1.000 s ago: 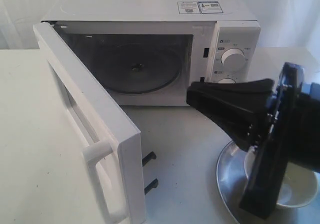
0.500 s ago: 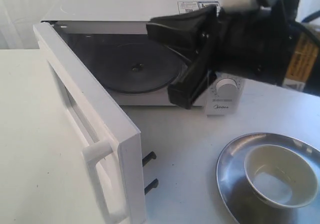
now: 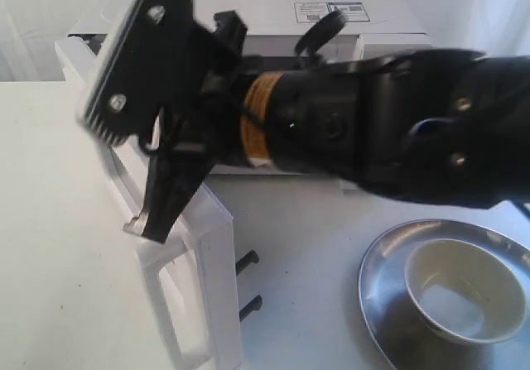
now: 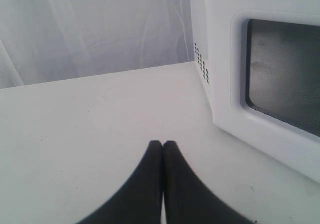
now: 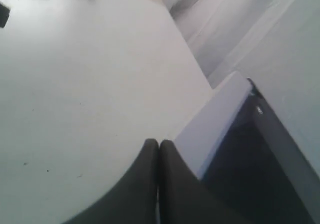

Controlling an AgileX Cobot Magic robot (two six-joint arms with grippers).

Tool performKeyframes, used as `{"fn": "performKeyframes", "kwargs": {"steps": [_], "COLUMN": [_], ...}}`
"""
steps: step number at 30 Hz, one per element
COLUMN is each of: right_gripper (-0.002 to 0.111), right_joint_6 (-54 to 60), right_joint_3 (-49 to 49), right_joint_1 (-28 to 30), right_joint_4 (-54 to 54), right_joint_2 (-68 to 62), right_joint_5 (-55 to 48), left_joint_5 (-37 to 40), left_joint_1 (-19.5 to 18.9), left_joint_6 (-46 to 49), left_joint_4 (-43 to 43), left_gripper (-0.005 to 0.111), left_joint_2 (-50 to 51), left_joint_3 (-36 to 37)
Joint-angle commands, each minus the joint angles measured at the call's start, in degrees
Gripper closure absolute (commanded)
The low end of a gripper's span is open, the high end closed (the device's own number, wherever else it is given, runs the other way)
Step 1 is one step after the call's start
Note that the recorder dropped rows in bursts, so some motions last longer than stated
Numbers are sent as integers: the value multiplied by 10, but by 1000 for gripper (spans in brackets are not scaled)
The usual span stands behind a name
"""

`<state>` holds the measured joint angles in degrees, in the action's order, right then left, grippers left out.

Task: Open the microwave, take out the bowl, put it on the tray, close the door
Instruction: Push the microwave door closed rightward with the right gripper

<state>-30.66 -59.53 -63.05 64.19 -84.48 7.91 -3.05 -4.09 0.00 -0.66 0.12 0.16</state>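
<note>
While the bowl (image 3: 464, 300) sits on the tray (image 3: 385, 281), left pincer (image 4: 162, 144) and right pincer (image 5: 158, 143) are closed — empty.

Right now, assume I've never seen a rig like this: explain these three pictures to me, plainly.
This is a two-armed robot at a white table. The wide picture comes from a camera off the arms. The other two come from a camera on each wrist, looking along that arm's end effector.

In the wide view the big black right arm reaches across in front of the microwave. The right end effector is by the upper edge of the open door.

The cream bowl sits in the silver tray.

The left end effector is shut and empty, above the table beside the door's dark window. The right end effector holds nothing, and it is shut.
</note>
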Motion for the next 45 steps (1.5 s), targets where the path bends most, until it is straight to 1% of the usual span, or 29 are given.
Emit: {"fn": "performKeyframes", "kwargs": {"steps": [1, 3, 4, 6, 8, 9, 10, 11, 13, 15, 16, 19, 22, 25, 26, 27, 28, 30, 32, 33, 34, 37, 40, 42, 45], "right_gripper": [108, 108, 108, 108, 108, 108, 108, 108, 108, 108, 108, 108, 108, 108, 108, 108, 108, 108, 108, 108, 108, 108, 108, 108, 108], "right_joint_6": [52, 70, 89, 121, 117, 94, 62, 3, -154, -328, -366, -382, -382, -382, -378, -359, -314, -190, -90, -49, -19, 45, 53, 53, 53], "right_joint_3": [-20, -26, -30, -45, -60, -64, -66, -67, -67, -67, -67, -63, -63, -63, -63, -62, -59, -46, -26, -16, -8, 3, 3, 3, 3], "right_joint_1": [-16, -16, -16, -14, 0, 10, 20, 34, 56, 66, 66, 54, 39, 29, 28, 28, 28, 28, 20, 12, 1, -31, -49, -55, -64], "right_joint_4": [-1, 0, 2, 7, 54, 91, 127, 182, 290, 339, 339, 324, 307, 289, 266, 218, 166, 20, -84, -111, -113, -103, -103, -96, -78], "right_joint_2": [-26, -26, -25, -25, -33, -37, -42, -47, -50, -44, -38, -7, 22, 45, 52, 58, 60, 64, 61, 59, 56, 49, 44, 35, 5], "right_joint_5": [-37, -65, -98, -201, -326, -389, -441, -502, -622, -739, -779, -767, -702, -622, -581, -526, -475, -330, -207, -150, -103, -57, -35, -30, -62], "left_joint_5": [1, 1, 1, 1, 1, 1, 1, 1, 1, 1, 1, 1, 1, 1, 1, 1, 1, 1, 1, 1, 1, 1, 1, 1, 1], "left_joint_1": [1, 1, 1, 1, 1, 1, 1, 1, 1, 1, 1, 1, 1, 1, 1, 1, 1, 1, 1, 1, 1, 1, 1, 1, 1], "left_joint_6": [0, 0, 0, 0, 0, 0, 0, 0, 0, 0, 0, 0, 0, 0, 0, 0, 0, 0, 0, 0, 0, 0, 0, 0, 0], "left_joint_4": [3, 3, 3, 3, 3, 3, 3, 3, 3, 3, 3, 3, 3, 3, 3, 3, 3, 3, 3, 3, 3, 3, 3, 3, 3], "left_gripper": [107, 107, 107, 107, 107, 107, 107, 107, 107, 107, 107, 107, 107, 107, 107, 107, 107, 107, 107, 107, 107, 107, 107, 107, 107], "left_joint_2": [-1, -1, -1, -1, -1, -1, -1, -1, -1, -1, -1, -1, -1, -1, -1, -1, -1, -1, -1, -1, -1, -1, -1, -1, -1], "left_joint_3": [-2, -2, -2, -2, -2, -2, -2, -2, -2, -2, -2, -2, -2, -2, -2, -2, -2, -2, -2, -2, -2, -2, -2, -2, -2]}}
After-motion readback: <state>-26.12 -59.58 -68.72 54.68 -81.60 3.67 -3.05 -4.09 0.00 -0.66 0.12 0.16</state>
